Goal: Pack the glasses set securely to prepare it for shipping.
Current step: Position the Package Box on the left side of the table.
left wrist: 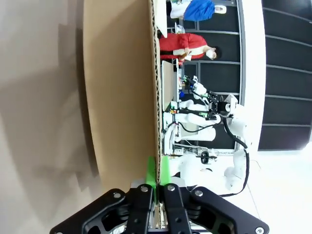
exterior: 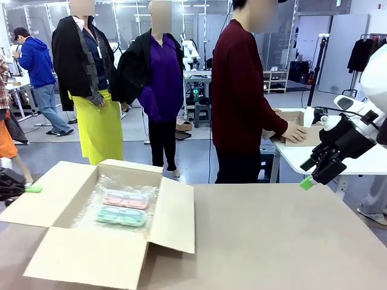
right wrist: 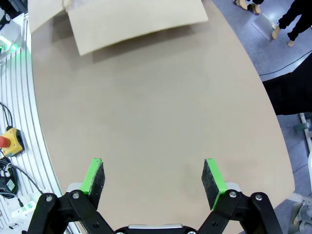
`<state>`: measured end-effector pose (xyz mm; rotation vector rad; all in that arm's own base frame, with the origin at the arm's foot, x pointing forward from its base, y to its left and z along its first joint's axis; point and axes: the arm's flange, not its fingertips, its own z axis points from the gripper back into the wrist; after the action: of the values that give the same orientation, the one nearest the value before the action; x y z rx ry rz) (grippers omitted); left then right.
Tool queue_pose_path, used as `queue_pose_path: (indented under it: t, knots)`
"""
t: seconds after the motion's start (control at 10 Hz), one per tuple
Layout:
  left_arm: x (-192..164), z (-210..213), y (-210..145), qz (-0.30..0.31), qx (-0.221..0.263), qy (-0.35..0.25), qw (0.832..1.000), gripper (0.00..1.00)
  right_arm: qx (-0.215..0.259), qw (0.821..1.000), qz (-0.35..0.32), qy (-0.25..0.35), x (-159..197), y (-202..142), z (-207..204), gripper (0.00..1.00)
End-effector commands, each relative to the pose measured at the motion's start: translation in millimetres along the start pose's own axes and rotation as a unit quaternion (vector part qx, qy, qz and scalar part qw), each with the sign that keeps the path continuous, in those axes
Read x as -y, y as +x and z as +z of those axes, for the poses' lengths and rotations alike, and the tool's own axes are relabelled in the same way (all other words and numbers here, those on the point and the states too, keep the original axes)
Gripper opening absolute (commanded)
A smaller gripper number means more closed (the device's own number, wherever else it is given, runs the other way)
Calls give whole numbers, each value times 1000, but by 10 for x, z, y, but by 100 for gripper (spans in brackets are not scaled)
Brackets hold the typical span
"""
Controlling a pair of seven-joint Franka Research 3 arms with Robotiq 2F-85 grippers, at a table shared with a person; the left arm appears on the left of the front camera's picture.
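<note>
Left pincer (left wrist: 157,181) pinches box flap (left wrist: 122,87); no writing legible

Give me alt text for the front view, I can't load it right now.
An open cardboard box on the table holds a pink case and a mint green case lying on bubble wrap. The left gripper sits shut at the box's left flap; the right gripper hangs open, empty.
</note>
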<state>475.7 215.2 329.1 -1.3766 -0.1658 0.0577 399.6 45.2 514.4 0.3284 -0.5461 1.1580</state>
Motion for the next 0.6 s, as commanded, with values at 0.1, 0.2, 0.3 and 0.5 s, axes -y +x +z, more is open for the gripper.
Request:
queue_pose_path:
  t: [0.1,0.2,0.3,0.5]
  knots:
    - [-148,486,125,-4,17,0,1000,0,-3,1000,3,2,-2,19,15,100]
    - [-238,659,143,1,7,16,1000,0,-3,1000,3,2,-2,19,15,100]
    - [-317,811,178,8,20,16,1000,0,-3,1000,3,2,-2,19,15,100]
    - [-461,1030,209,11,15,0,1000,0,-3,1000,3,2,-2,19,15,100]
